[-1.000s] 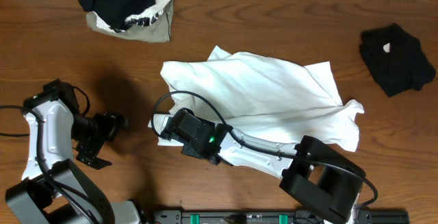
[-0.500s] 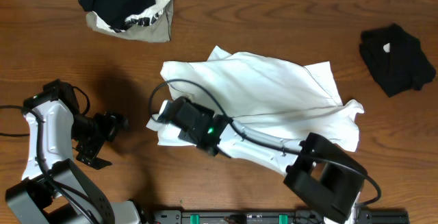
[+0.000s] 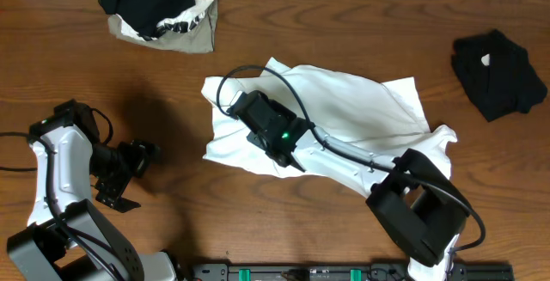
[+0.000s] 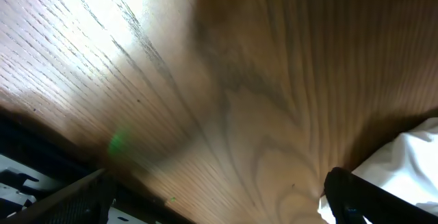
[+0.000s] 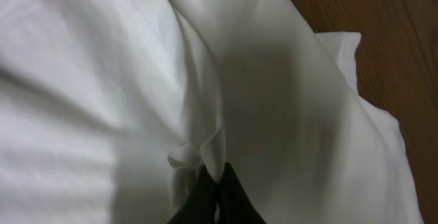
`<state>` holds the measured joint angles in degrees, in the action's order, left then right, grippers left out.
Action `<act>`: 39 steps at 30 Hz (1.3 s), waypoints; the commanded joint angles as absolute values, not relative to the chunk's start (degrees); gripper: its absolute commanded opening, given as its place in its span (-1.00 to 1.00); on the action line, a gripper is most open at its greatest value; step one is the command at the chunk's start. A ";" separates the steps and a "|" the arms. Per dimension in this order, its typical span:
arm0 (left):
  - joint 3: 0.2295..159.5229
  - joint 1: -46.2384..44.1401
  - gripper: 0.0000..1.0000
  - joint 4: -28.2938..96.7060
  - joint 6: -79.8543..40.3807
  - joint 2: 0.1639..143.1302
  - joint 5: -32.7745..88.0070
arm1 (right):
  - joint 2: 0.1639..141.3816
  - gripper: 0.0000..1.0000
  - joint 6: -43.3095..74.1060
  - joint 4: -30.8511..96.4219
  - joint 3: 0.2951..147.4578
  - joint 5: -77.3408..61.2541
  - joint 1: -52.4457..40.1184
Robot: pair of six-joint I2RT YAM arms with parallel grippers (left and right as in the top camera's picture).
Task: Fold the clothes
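The clothes in play are a large white T-shirt lying crumpled mid-table. My right gripper hovers over its left part, shut on a pinched fold of the white cloth. In the right wrist view the black fingertips meet on that fold, with the T-shirt filling the view. My left gripper stands open over bare wood, left of the shirt and apart from it. In the left wrist view its fingers stand wide apart, and a corner of the T-shirt shows at the right.
A pile of black, printed white and olive-grey clothes lies at the back left. A folded black garment sits at the far right. Bare brown table runs along the near edge by the arm bases.
My right gripper has moved away from the near edge and rightward, carrying the shirt's lower-left edge up over the shirt. The left arm has not moved.
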<state>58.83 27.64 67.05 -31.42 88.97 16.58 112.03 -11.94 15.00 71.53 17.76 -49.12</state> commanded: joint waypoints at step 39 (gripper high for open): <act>58.72 -12.45 0.32 54.11 -28.86 88.86 27.44 | 100.29 -0.94 22.28 77.03 80.79 -10.04 -34.44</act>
